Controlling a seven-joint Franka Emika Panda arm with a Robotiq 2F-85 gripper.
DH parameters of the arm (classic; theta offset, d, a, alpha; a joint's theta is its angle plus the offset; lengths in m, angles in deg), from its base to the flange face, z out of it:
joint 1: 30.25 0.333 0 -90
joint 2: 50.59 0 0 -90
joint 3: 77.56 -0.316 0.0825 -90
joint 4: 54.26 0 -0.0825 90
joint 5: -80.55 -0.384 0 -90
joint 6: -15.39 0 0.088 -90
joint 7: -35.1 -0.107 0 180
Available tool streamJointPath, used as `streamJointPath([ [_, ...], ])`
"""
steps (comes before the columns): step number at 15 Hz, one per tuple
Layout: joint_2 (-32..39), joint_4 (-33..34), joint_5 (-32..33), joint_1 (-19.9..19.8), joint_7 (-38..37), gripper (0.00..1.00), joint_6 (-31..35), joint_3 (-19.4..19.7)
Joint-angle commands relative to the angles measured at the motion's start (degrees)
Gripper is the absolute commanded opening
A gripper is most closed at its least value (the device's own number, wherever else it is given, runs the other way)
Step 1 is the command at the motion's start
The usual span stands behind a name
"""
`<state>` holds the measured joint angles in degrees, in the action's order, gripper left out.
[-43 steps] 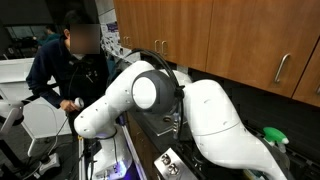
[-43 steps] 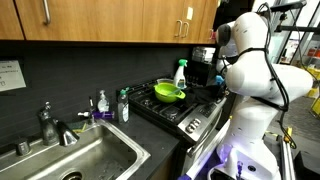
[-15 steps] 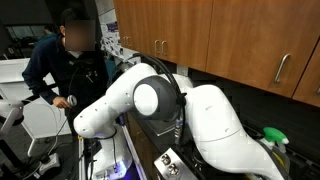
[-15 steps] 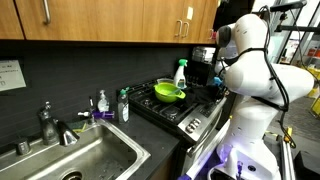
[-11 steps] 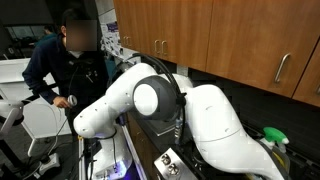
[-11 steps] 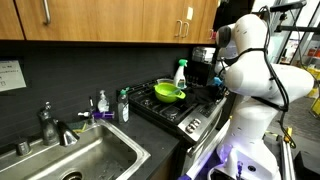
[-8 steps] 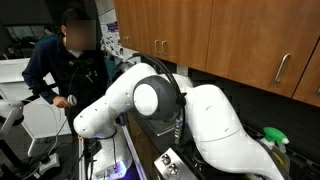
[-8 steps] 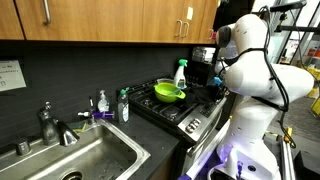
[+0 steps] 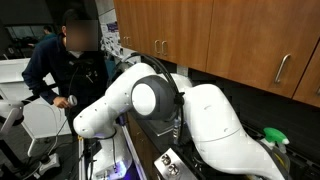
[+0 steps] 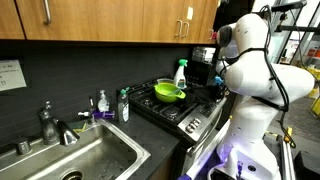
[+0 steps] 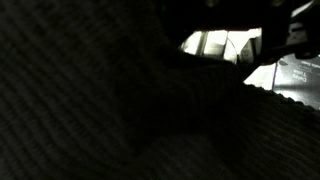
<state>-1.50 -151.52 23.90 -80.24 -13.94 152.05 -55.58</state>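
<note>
The white arm (image 10: 250, 60) stands at the right of a black stove (image 10: 178, 108). Its dark gripper (image 10: 217, 75) hangs over the stove's far right side, mostly hidden by the arm, and I cannot tell how its jaws stand. A green bowl (image 10: 168, 93) sits on the stove with a spray bottle (image 10: 180, 72) behind it. In an exterior view the arm's elbow (image 9: 150, 96) fills the middle and hides the gripper. The wrist view is almost black, with only a bright patch (image 11: 215, 45) at the upper right.
A steel sink (image 10: 75, 160) with a faucet (image 10: 48, 122) lies left of the stove, with soap bottles (image 10: 122, 105) between them. Wooden cabinets (image 10: 110, 22) hang above. A person (image 9: 68, 65) stands behind the arm, by a white cart.
The arm's elbow joint has shifted very slightly in an exterior view. The bowl, the bottle and the rest stay put.
</note>
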Motion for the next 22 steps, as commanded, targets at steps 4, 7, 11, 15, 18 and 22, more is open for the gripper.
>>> streamJointPath([
  [4,1.35,-0.10,0.58,-0.62,0.62,0.36,0.61,-0.34],
  [7,-0.50,-1.70,0.35,-1.01,4.39,0.83,-0.64,-1.02],
  [11,0.27,-1.80,0.41,-0.82,5.25,1.00,-0.11,-0.46],
  [15,0.63,-1.73,0.39,-0.86,4.95,1.00,-0.14,-0.27],
  [18,0.60,-1.57,0.46,-0.80,4.90,0.72,0.01,-0.22],
  [22,0.41,-1.11,0.59,-0.83,4.85,0.54,0.43,-0.19],
])
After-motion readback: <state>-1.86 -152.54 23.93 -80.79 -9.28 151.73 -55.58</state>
